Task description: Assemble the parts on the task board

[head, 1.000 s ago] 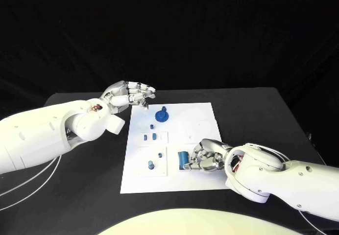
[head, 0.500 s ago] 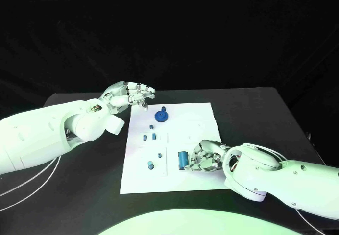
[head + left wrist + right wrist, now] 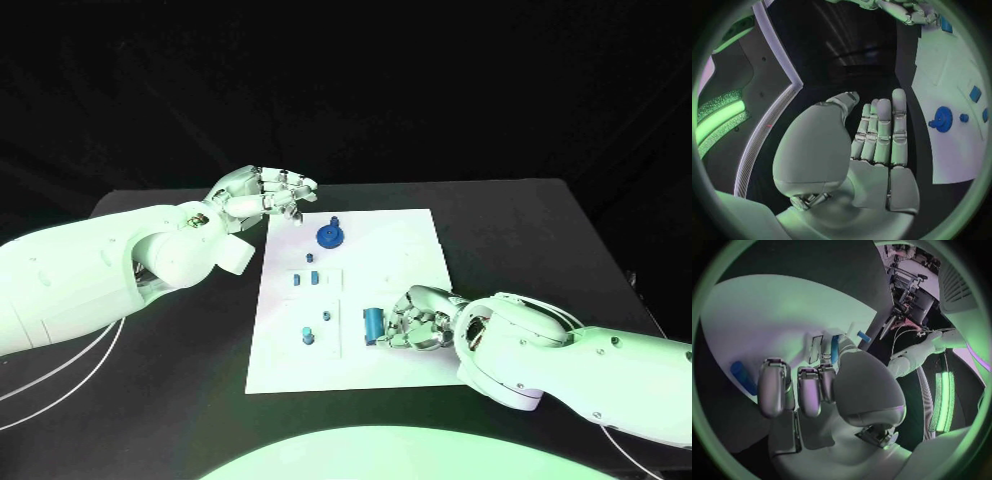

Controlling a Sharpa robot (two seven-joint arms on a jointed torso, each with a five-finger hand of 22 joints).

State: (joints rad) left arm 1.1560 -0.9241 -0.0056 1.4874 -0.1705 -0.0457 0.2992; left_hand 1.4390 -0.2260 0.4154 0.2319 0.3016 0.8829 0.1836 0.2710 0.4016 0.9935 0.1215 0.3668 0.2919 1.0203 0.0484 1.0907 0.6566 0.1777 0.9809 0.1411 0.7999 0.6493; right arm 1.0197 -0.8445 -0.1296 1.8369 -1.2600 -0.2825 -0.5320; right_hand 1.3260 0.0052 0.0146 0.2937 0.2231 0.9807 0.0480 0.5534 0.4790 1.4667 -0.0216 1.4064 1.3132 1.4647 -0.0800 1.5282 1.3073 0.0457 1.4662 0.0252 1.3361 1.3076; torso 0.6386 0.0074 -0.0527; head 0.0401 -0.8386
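The task looks early. On the white board (image 3: pixel 389 290) several small blue parts lie loose, among them a round disc (image 3: pixel 330 236). The right hand (image 3: pixel 415 322) curls beside a blue cylinder (image 3: pixel 374 322) (grip unclear). The left hand (image 3: pixel 265 196) hovers part open, fingers bent and empty, off the board's far corner.

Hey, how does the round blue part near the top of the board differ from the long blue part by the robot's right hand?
The round blue part is a flat disc lying on the task board at its far end; the long blue part is a slim cylinder at the near end. The round part sits apart from the part-open left hand, while the right hand is right against the long part. Both are blue.
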